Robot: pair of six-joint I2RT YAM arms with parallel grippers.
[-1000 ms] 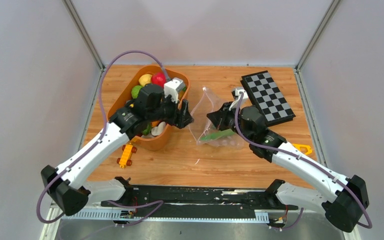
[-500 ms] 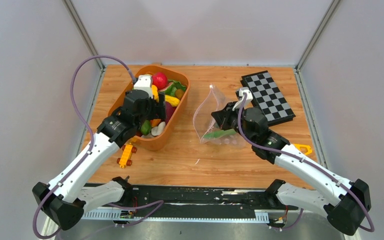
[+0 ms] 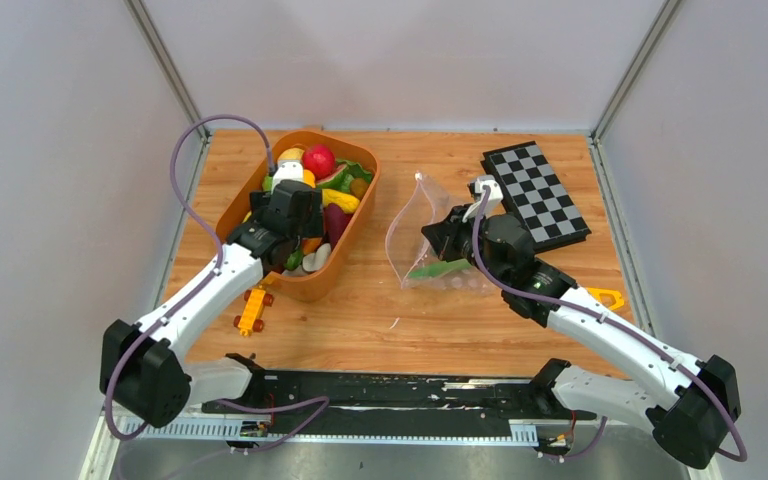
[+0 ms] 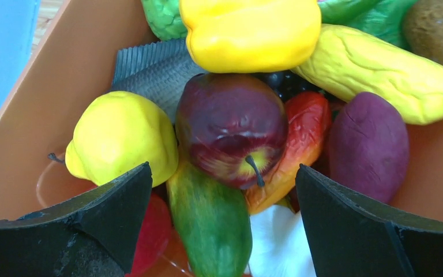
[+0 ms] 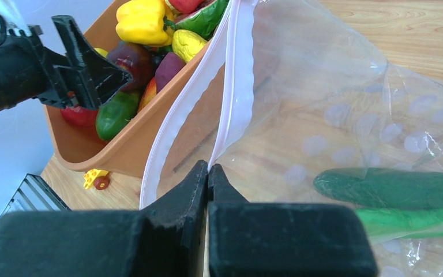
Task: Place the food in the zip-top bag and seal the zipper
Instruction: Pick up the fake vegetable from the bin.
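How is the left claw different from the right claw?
The left claw is open and holds nothing; the right claw is shut, pinching the zip-top bag at its zipper. The left claw hangs over the orange tub, aimed at a dark red apple; the right claw is beside the tub, at the bag. Both are black with two fingers.

Right gripper [image 5: 209, 170]: jaws pinched on the zipper [image 5: 231, 86], bag [image 5: 334, 104] mouth gaping. Cucumber [image 5: 389, 187] inside the bag, right side. Tub [image 5: 132, 144] of food [image 5: 141, 20] on the left, left gripper [image 5: 95, 69] over it. Toy car [image 5: 96, 178] beside the tub, on the table [image 5: 415, 34].
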